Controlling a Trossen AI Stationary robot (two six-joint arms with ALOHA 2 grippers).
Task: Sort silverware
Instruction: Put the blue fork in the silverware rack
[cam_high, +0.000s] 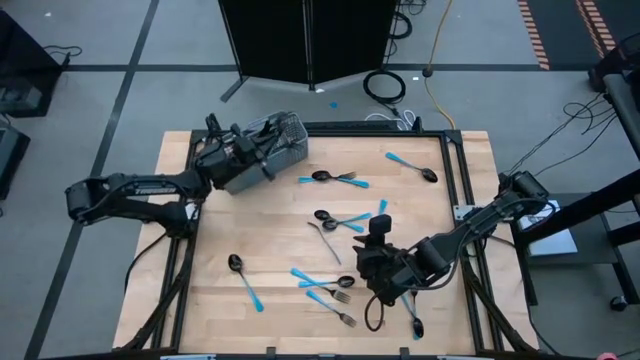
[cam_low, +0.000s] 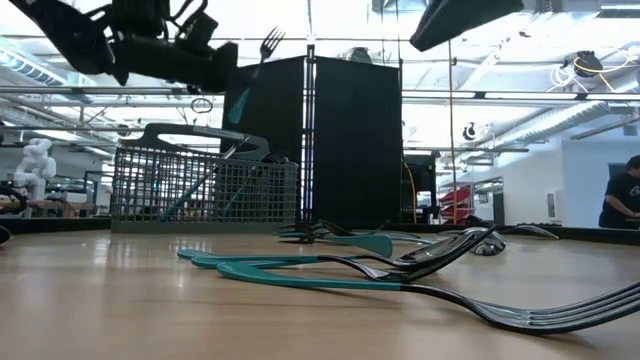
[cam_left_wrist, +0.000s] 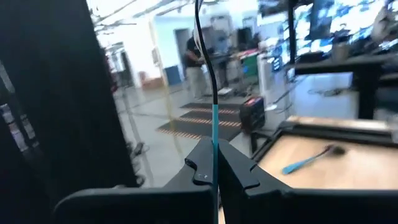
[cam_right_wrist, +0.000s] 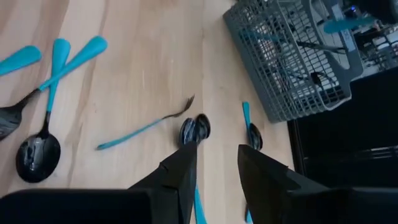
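No readable markings — left gripper (cam_left_wrist: 214, 171) pinches a fork (cam_low: 268, 45) above the basket (cam_high: 268, 150); right gripper (cam_right_wrist: 214, 165) spread over table (cam_high: 270, 235) silverware (cam_high: 335, 222).

The left arm reached from nine o'clock toward eleven o'clock, its wrist raised above the table. The left gripper (cam_left_wrist: 214, 171) was clamped tight on a fork (cam_left_wrist: 213, 124) standing upright. The right arm came from three o'clock toward five o'clock; the right gripper (cam_right_wrist: 214, 162) hung well above the table, fingers parted, holding nothing.
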